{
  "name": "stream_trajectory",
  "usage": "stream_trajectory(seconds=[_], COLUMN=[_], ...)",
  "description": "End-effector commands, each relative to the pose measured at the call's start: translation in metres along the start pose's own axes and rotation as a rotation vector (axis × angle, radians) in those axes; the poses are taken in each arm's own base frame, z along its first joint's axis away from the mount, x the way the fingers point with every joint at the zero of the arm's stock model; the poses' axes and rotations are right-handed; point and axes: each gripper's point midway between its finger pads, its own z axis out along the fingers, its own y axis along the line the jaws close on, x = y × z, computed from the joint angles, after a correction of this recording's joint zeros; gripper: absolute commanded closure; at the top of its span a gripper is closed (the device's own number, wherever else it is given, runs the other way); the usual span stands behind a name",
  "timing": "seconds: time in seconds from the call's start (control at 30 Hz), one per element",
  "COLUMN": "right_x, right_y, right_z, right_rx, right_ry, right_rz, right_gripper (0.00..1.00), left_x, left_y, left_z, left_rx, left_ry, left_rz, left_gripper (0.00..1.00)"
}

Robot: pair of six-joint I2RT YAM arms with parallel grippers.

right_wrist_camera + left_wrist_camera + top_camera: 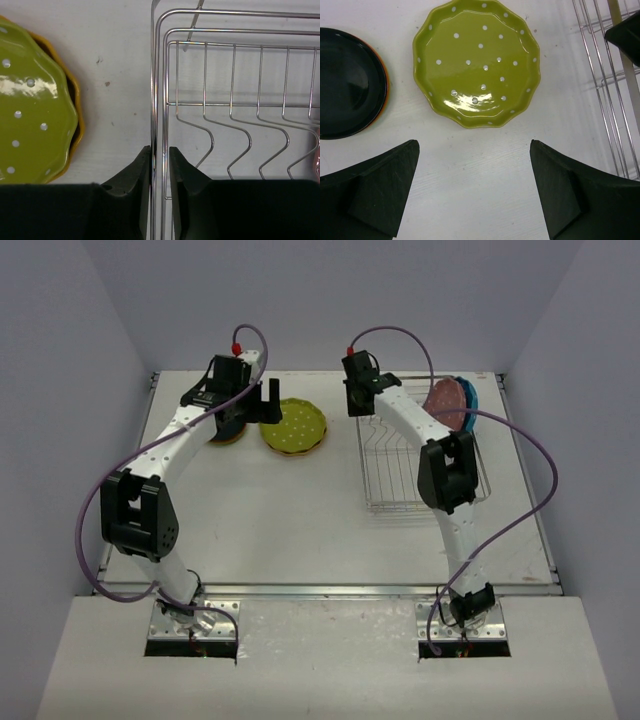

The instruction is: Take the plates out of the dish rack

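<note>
Pinching the rack (205,75) at its left rim, the right claw (160,150) is clenched, one finger on each side of the thin silver rim wires. The wire rack stretches away to the right of the claw, its upright slots nearest the claw bare. At the rack's far right end a pink plate (445,398) stands tilted, with a blue plate (471,400) just behind it.

To the left of the right claw, outside the rack, a lime plate (477,62) with white dots and a wavy rim lies flat on the white bench (300,530). The wavy rim of a yellow plate (79,127) shows beneath it.

The left claw (474,145) is released, its two dark fingers spread wide and holding nothing. It hangs above bare bench, just on the near side of the lime plate. To the left of the lime plate, and apart from it, a black plate (347,82) lies flat on an orange plate (386,85), of which only a thin edge shows. In the overhead view the left arm partly hides this second stack.
</note>
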Motion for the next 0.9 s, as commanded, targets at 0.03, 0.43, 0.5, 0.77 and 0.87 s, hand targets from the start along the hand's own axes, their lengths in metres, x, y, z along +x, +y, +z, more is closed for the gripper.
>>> stream_trajectory(seconds=[0.03,0.43,0.5,0.77,0.87], right_x=[-0.041,-0.104,-0.101,-0.074,-0.056], right_y=[-0.047,-0.012,-0.021,-0.142,-0.185], right_z=[-0.002,-0.143,-0.167,-0.195,-0.194], right_rx=[0.01,-0.333,-0.326,0.097,0.17], right_ry=[-0.07,-0.299,-0.321,-0.331,-0.294], right_rz=[0.134,0.1,0.067,-0.002,0.04], right_gripper=[0.56,0.12,0.12,0.25,0.32], left_x=[-0.011,-0.027,-0.03,-0.032,-0.035], left_y=[-0.007,-0.022,-0.023,-0.022,-0.022], left_z=[-0.01,-0.031,-0.039,-0.055,-0.06], left_rx=[0.018,0.086,0.088,0.075,0.075], left_ry=[-0.052,-0.149,-0.177,-0.214,-0.225], left_rz=[-0.001,0.001,0.003,0.008,0.013], left_gripper=[0.09,0.06,0.06,0.06,0.06])
